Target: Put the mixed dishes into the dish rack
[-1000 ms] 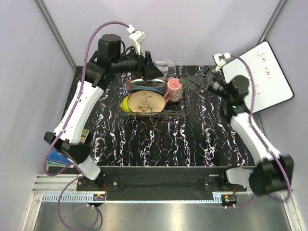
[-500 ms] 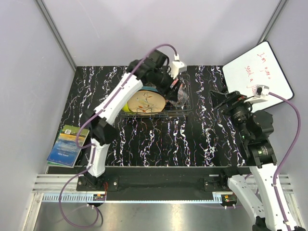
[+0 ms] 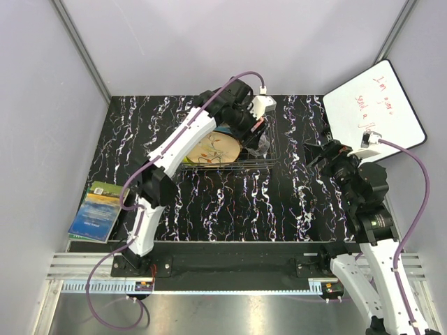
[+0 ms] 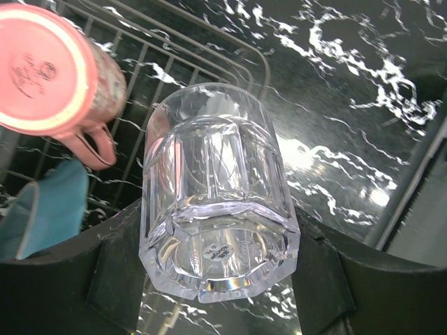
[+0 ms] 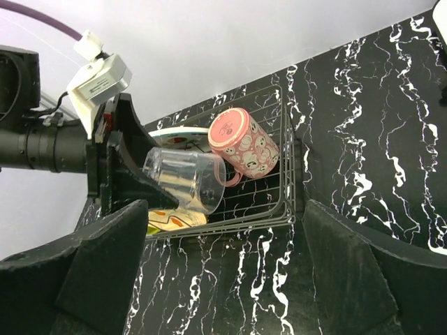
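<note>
My left gripper (image 4: 216, 237) is shut on the clear glass (image 4: 216, 188), which lies tilted between its fingers, mouth pointing away, over the right end of the dish rack (image 3: 223, 166). In the rack lie the pink mug (image 5: 244, 143) on its side, a teal plate (image 4: 42, 216) and the peach floral plate (image 3: 213, 148). From the right wrist view the clear glass (image 5: 185, 180) hangs just left of the mug, above the rack's wires (image 5: 279, 202). My right gripper (image 5: 223, 279) stands open and empty, right of the rack over the marbled table.
A white board with red writing (image 3: 374, 105) leans at the back right. A blue-green book (image 3: 98, 209) lies at the table's left edge. Grey walls close in the table on three sides.
The left arm has swung the glass from behind the rack to over its right end. The right gripper has drawn back to the right, staying open.
</note>
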Tool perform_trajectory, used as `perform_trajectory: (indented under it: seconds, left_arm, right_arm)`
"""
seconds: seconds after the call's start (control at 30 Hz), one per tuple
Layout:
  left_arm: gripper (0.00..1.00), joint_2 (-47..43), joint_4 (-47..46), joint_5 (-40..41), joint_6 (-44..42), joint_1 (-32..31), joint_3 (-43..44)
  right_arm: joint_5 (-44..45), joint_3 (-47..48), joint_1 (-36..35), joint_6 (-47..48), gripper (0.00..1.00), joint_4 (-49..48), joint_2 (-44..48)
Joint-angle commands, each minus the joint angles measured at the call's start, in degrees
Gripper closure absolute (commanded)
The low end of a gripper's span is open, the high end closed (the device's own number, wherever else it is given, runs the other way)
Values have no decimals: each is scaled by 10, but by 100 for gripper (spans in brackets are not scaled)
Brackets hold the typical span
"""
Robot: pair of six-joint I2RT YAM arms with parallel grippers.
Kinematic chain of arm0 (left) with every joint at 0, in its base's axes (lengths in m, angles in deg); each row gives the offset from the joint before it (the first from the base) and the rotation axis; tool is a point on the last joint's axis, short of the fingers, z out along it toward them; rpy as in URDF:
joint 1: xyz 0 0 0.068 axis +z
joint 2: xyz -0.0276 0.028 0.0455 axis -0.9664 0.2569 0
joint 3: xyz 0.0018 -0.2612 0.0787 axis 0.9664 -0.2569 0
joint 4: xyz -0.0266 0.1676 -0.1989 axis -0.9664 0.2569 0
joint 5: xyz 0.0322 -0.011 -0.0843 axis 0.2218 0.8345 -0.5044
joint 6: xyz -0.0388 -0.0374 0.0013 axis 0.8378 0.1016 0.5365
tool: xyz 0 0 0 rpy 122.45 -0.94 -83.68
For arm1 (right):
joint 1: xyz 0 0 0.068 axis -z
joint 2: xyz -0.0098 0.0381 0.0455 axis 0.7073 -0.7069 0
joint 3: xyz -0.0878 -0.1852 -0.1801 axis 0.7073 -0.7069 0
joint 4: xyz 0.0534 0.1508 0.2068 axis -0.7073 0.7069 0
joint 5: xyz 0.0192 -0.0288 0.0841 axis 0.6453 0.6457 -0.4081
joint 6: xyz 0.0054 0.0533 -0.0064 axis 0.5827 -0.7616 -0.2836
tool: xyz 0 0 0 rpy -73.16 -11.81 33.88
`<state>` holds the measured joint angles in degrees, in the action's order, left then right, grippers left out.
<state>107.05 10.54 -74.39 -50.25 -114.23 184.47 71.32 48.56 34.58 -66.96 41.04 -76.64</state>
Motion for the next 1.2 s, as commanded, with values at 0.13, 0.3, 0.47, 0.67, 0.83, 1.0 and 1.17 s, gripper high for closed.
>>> perform_trajectory:
  seconds: [0.13, 0.3, 0.47, 0.67, 0.83, 1.0, 1.17]
  left_arm:
    - [100, 44, -82, 43, -5, -4, 25]
    - [100, 58, -104, 67, -5, -6, 19]
    - [100, 55, -133, 84, -10, -6, -13]
    - [100, 58, -141, 123, -28, -16, -49]
    - [100, 49, -139, 127, -40, -27, -81]
    - [100, 28, -134, 109, -56, -38, -120]
    - [100, 14, -113, 71, -79, -45, -138]
  right_arm:
    - [8, -11, -1, 16, 2, -1, 15]
    - [8, -7, 0, 30, 2, 14, 21]
    - [8, -6, 0, 35, 3, 17, 20]
    - [8, -10, 0, 42, 3, 19, 17]
    - [8, -10, 0, 40, 3, 19, 11]
    - [8, -9, 0, 38, 3, 18, 5]
    - [-6, -7, -1, 36, 3, 17, 4]
